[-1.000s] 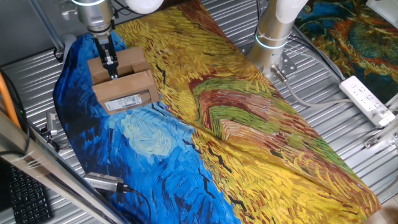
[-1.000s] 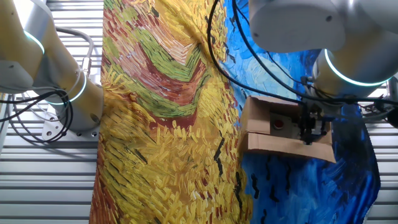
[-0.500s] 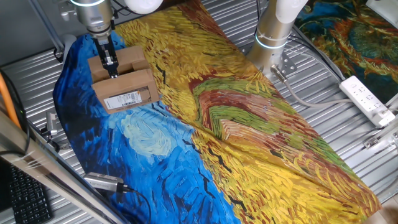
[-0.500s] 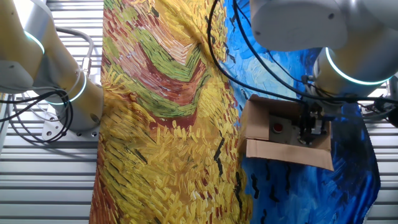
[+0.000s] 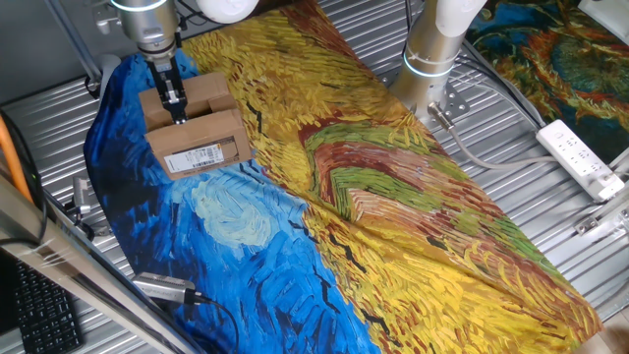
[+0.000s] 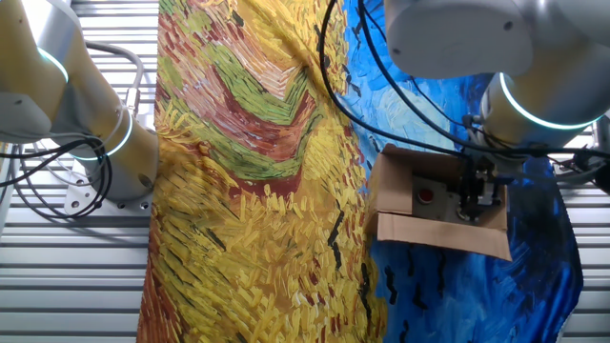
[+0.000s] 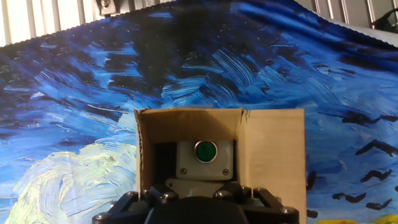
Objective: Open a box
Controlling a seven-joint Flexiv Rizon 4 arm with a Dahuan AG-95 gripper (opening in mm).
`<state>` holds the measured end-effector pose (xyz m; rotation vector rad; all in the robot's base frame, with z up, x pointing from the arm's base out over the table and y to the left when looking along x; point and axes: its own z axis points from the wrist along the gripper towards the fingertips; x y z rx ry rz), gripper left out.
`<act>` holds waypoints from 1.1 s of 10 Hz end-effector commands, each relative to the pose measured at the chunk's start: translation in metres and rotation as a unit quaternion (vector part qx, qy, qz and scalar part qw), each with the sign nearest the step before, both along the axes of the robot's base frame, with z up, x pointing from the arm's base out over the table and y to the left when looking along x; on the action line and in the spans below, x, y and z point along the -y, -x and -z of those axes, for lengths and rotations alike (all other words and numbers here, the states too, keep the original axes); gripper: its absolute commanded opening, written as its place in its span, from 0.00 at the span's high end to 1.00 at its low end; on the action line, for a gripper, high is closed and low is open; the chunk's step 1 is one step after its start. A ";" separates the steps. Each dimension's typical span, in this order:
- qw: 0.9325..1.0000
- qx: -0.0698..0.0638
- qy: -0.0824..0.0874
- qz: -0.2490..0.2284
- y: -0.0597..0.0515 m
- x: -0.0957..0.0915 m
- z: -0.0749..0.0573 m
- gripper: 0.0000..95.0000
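The small brown cardboard box (image 5: 193, 128) stands on the blue part of the painted cloth, with its white barcode label (image 5: 201, 155) facing the front. It also shows in the other fixed view (image 6: 396, 183), with its flaps spread and a red button inside. In the hand view the box (image 7: 273, 155) is open, with one flap folded out to the right and a grey device with a green button (image 7: 206, 151) inside. My gripper (image 5: 178, 106) points straight down at the box's top edge, fingers more than half open and holding nothing that I can see. It also shows in the other fixed view (image 6: 471, 202).
A second robot arm's base (image 5: 432, 49) stands at the back on the ribbed metal table. A white power strip (image 5: 582, 155) lies at the right. A keyboard (image 5: 39, 315) is at the front left. The yellow part of the cloth (image 5: 413, 216) stretches to the right.
Since one second ago the box's flap by my gripper has swung further outward and the opening is wider. Over the last half second nothing has moved.
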<state>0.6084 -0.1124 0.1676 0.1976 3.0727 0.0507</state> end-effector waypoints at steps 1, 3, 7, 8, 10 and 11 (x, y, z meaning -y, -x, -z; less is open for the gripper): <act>1.000 0.000 0.000 -0.002 -0.001 0.000 0.001 0.40; 1.000 0.000 0.001 -0.003 -0.002 -0.001 0.001 0.40; 0.999 -0.014 0.003 -0.034 -0.002 -0.001 0.001 0.40; 0.999 -0.019 0.003 -0.044 -0.002 -0.001 0.001 0.40; 0.998 -0.029 0.003 -0.058 -0.002 -0.001 0.001 0.40; 0.998 -0.031 0.002 -0.058 -0.002 -0.001 0.001 0.40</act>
